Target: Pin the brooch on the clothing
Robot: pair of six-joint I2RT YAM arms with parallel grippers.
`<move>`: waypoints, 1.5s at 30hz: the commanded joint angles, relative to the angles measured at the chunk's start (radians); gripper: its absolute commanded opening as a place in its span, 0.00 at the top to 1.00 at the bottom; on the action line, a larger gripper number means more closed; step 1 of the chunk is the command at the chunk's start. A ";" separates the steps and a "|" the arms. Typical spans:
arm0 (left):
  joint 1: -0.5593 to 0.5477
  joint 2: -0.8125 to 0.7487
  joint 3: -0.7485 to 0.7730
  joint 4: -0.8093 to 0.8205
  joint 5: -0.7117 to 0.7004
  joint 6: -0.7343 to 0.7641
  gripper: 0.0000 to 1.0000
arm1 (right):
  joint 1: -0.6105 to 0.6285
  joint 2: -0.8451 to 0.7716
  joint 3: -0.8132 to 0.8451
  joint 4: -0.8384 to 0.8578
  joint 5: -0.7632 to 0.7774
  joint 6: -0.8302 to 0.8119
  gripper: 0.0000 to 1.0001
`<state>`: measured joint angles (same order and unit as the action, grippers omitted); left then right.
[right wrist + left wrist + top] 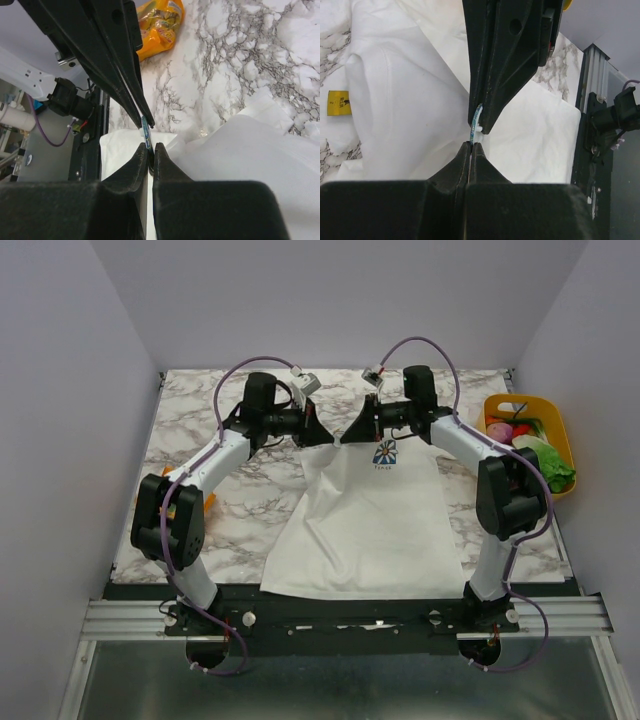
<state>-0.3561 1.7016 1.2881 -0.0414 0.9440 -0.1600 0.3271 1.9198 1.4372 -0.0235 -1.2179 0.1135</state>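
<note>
The white T-shirt (360, 530) lies partly rumpled between the arms, its blue flower print (385, 453) near the collar. My left gripper (325, 435) and right gripper (352, 432) meet tip to tip above the collar. The brooch (475, 122) is a thin bluish disc seen edge-on, with a small white nub on one side. In the left wrist view my left gripper (471, 145) is shut on its lower edge, and the right gripper's tip holds its upper part. In the right wrist view the brooch (146, 129) sits in my shut right gripper (151, 146). The shirt (260, 150) lies below.
A yellow basket (520, 400) of toy food stands at the right edge of the marble table. An orange packet (208, 502) lies beside the left arm; it also shows in the right wrist view (160, 25). A small yellow tag (339, 102) lies by the shirt.
</note>
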 commanded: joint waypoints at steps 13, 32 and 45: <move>-0.095 -0.158 -0.071 0.080 -0.108 -0.030 1.00 | 0.038 -0.036 -0.043 0.137 0.379 0.183 1.00; -0.095 -0.238 -0.291 0.342 -0.208 -0.170 1.00 | 0.038 -0.067 -0.077 0.172 0.508 0.287 0.83; -0.093 -0.257 -0.337 0.368 -0.254 -0.168 1.00 | 0.038 -0.096 -0.112 0.191 0.580 0.301 0.69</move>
<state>-0.4019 1.5070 0.9688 0.3130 0.5858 -0.3012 0.3855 1.8359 1.3380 0.0887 -0.8425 0.4141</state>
